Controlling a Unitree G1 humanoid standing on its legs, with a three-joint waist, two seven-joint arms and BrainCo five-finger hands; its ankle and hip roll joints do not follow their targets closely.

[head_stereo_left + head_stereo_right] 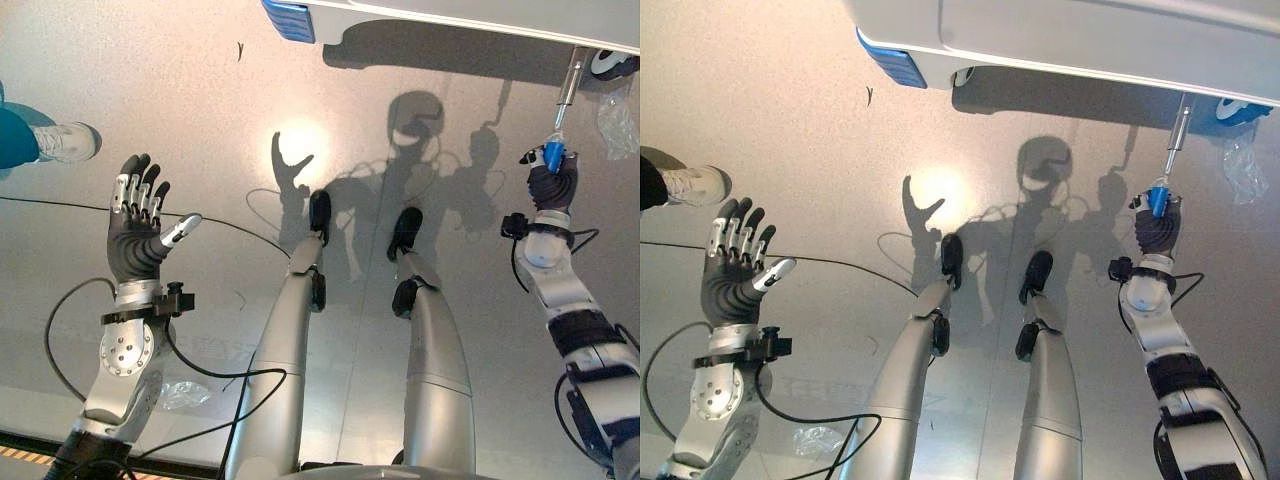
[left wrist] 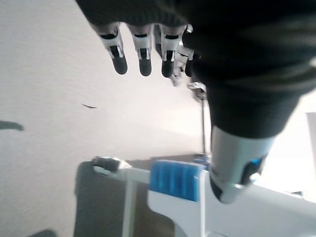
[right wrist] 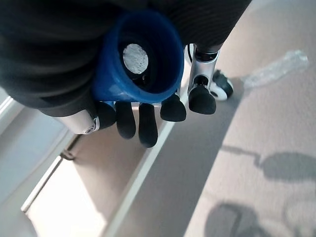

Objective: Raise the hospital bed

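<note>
The right hand (image 1: 1157,228) is curled round the blue grip of the crank (image 1: 1159,199) hanging just below the bed (image 1: 1090,40) frame, a stiff metal rod best held by that grip, while the left hand (image 1: 138,215) hovers spread, well apart.

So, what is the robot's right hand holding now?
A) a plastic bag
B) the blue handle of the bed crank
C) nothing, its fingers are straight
B: the right hand has its fingers curled round the blue crank handle on the metal rod under the bed.
</note>
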